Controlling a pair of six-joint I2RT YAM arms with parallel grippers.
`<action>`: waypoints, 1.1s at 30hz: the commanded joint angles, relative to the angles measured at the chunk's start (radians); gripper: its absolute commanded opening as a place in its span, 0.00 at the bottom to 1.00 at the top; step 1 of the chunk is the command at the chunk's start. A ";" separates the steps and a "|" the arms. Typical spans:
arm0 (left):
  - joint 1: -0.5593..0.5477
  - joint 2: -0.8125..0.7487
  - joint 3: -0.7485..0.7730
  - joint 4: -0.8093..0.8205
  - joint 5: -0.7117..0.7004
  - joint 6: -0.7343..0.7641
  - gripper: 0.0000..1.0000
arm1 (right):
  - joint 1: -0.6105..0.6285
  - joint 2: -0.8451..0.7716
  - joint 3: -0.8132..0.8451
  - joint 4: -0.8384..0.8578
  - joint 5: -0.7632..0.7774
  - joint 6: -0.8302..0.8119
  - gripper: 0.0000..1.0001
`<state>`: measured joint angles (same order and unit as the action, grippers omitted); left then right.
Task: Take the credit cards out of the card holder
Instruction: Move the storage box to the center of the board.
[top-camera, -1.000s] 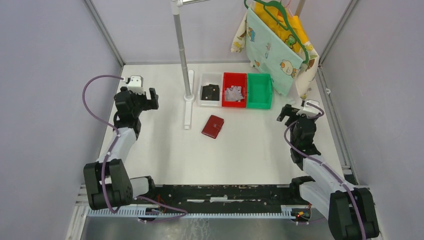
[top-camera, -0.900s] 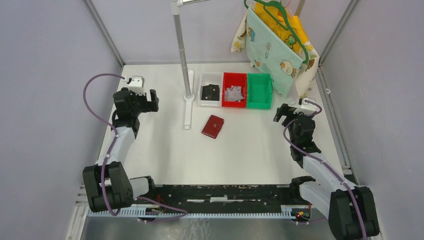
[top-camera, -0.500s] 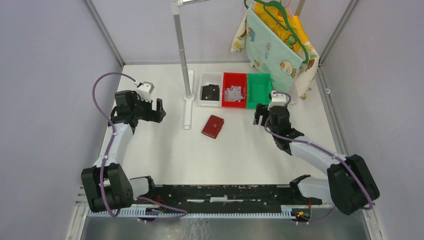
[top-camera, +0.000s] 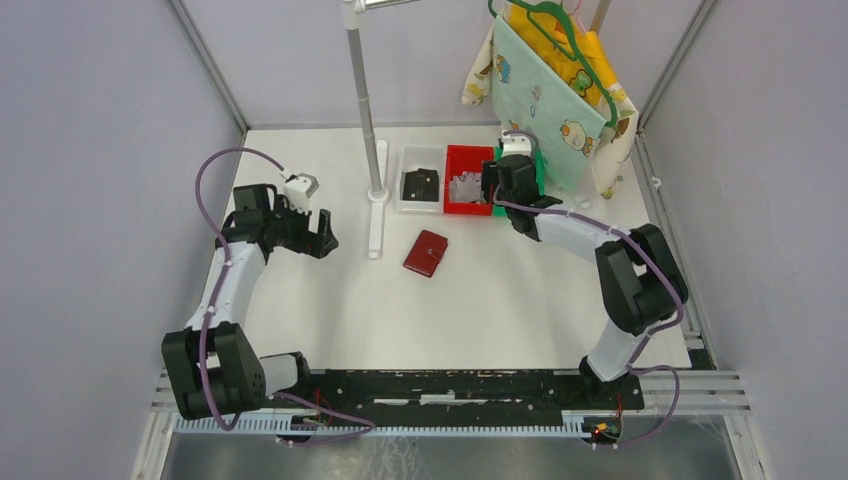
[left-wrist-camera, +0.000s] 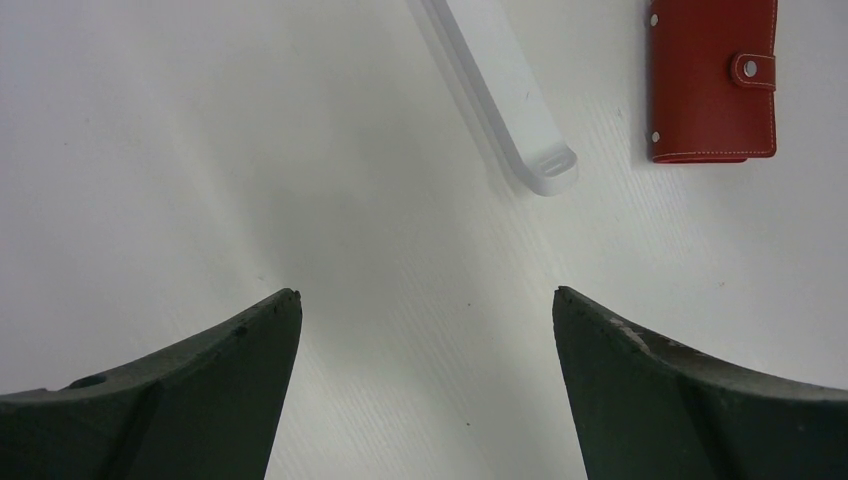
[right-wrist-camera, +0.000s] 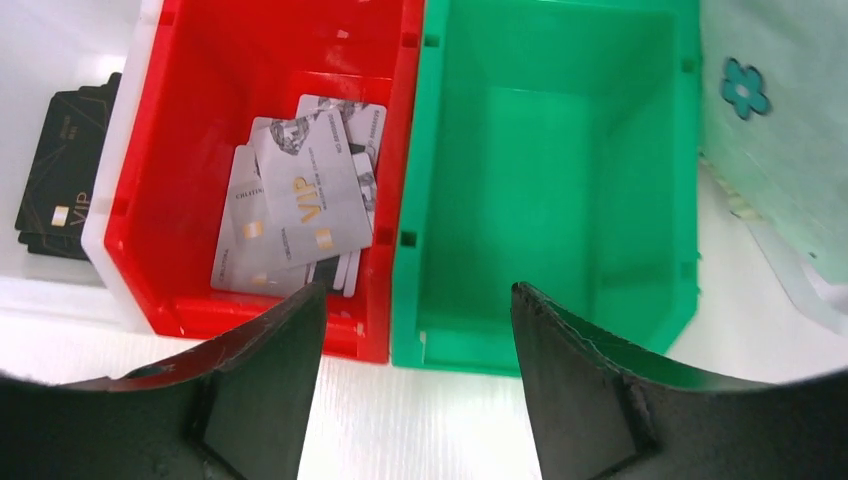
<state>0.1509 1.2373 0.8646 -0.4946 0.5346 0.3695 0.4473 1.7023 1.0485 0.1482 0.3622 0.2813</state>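
The card holder (top-camera: 426, 252) is a dark red folder lying shut on the white table, mid-centre. It also shows in the left wrist view (left-wrist-camera: 710, 80), with its snap tab fastened. No tan or yellow credit cards are in view. My left gripper (top-camera: 325, 232) is open and empty, to the left of the holder and past the white stand foot; in its own view (left-wrist-camera: 425, 295) only bare table lies between the jaws. My right gripper (top-camera: 491, 188) is open and empty, hovering at the near edge of the red and green bins (right-wrist-camera: 415, 290).
Three bins stand at the back: a white one (top-camera: 407, 205) with black cards (right-wrist-camera: 65, 170), a red one (right-wrist-camera: 150, 150) with silver-grey VIP cards (right-wrist-camera: 300, 205), and an empty green one (right-wrist-camera: 550, 170). A stand pole (top-camera: 365, 100) with a long white foot (left-wrist-camera: 505, 95) stands left of them. Printed cloths hang on clothes hangers back right.
My right arm has swung from the right side of the table leftward and back to the bins. My left gripper has moved right and nearer, toward the holder. The holder has not moved.
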 joint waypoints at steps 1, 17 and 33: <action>-0.005 0.000 0.041 -0.015 0.052 0.051 1.00 | 0.004 0.076 0.119 -0.042 -0.013 -0.018 0.72; -0.014 -0.011 0.068 -0.069 0.111 0.063 1.00 | 0.003 0.189 0.191 -0.096 0.014 0.004 0.36; -0.019 -0.043 0.058 -0.104 0.100 0.072 1.00 | 0.106 -0.031 -0.148 0.006 0.113 0.087 0.18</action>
<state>0.1352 1.2255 0.8909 -0.5953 0.6117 0.4026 0.5152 1.7275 0.9588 0.1390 0.4244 0.3527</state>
